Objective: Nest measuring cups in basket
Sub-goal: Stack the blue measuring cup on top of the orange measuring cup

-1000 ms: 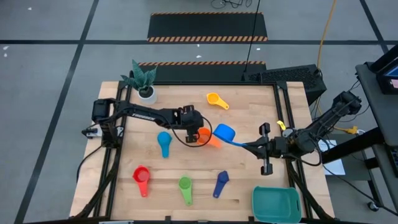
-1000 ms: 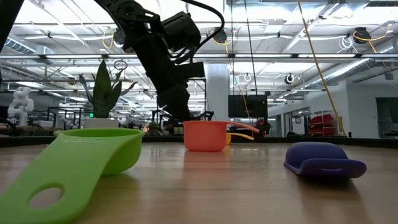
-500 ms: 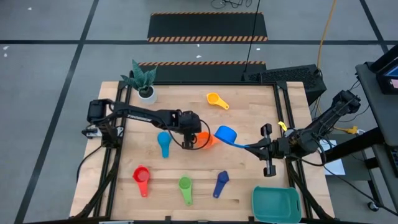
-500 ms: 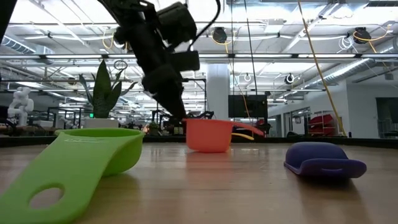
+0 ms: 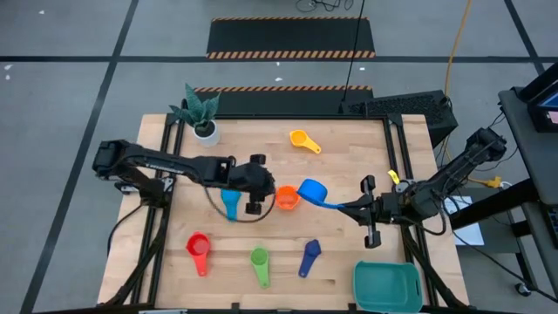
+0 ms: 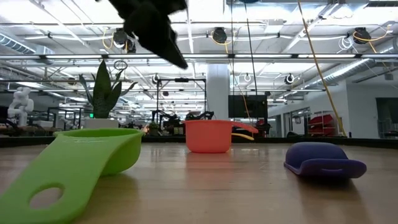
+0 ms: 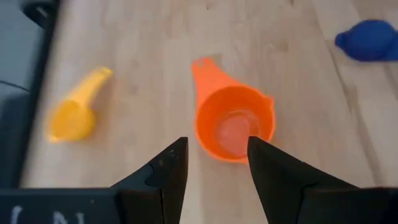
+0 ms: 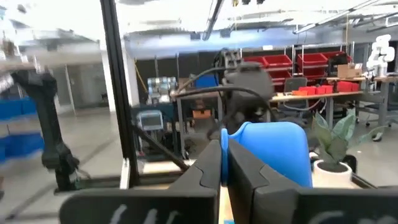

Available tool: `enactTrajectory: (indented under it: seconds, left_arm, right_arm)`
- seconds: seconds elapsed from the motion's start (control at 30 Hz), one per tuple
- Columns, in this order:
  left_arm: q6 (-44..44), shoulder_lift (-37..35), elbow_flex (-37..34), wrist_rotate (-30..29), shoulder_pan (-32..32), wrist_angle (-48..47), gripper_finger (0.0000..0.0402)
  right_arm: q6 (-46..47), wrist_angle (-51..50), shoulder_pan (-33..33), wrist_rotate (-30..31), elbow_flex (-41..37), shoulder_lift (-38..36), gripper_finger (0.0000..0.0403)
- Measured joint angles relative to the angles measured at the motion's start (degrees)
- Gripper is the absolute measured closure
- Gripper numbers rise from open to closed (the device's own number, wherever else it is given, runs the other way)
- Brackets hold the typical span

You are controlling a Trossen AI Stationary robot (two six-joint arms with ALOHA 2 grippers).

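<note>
My left gripper (image 5: 255,186) is open and empty. It hangs high above the table, just left of the upright orange cup (image 5: 287,197), which shows beyond the fingertips in the left wrist view (image 7: 235,127). My right gripper (image 5: 356,208) is shut on a light blue cup (image 5: 312,190) right beside the orange cup. The second light blue cup (image 5: 230,204) lies partly under my left arm. The yellow cup (image 5: 302,139) lies far back. The red cup (image 5: 199,251), green cup (image 5: 260,262) and dark blue cup (image 5: 309,257) lie in a row near the front. The teal basket (image 5: 387,286) stands at the near right corner. My right gripper pinches the light blue cup's handle (image 5: 340,204) between its two fingers. The fingers come level from the table's right and lie along the handle. The bowl (image 8: 273,149) sticks out past the fingertips, toward the orange cup.
A white plant pot (image 5: 205,129) stands at the far left corner. In the low view the green cup (image 6: 81,162) lies close by, and the dark blue cup (image 6: 323,160) lies mouth down. Bare wood lies between the cups and the basket.
My left gripper has risen from the orange cup's rim and drawn back toward the table's left edge. In the low view it has gone up almost out of the picture. The orange cup stays upright on the table.
</note>
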Motion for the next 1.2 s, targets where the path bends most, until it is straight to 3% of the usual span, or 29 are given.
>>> enactTrajectory:
  seconds: [0.33,0.53,0.8,1.2]
  left_arm:
    - [24.29,-0.93,0.07,-22.21,-11.47,15.84,0.0231]
    - [39.56,1.47,0.04,-28.74,-16.71,24.4,0.0231]
    - [52.24,6.16,0.1,-30.09,-17.46,40.42,0.0231]
    - [64.56,14.59,0.04,-28.94,-13.32,51.79,0.0231]
  right_arm:
    - [3.09,3.42,-0.07,0.02,-1.05,0.99,0.0403]
    - [4.88,21.03,-0.89,-0.12,-8.63,1.04,0.0403]
    - [10.55,42.54,-5.26,-0.05,-21.31,1.08,0.0403]
    - [20.5,40.57,-11.72,-3.25,-23.58,5.17,0.0403]
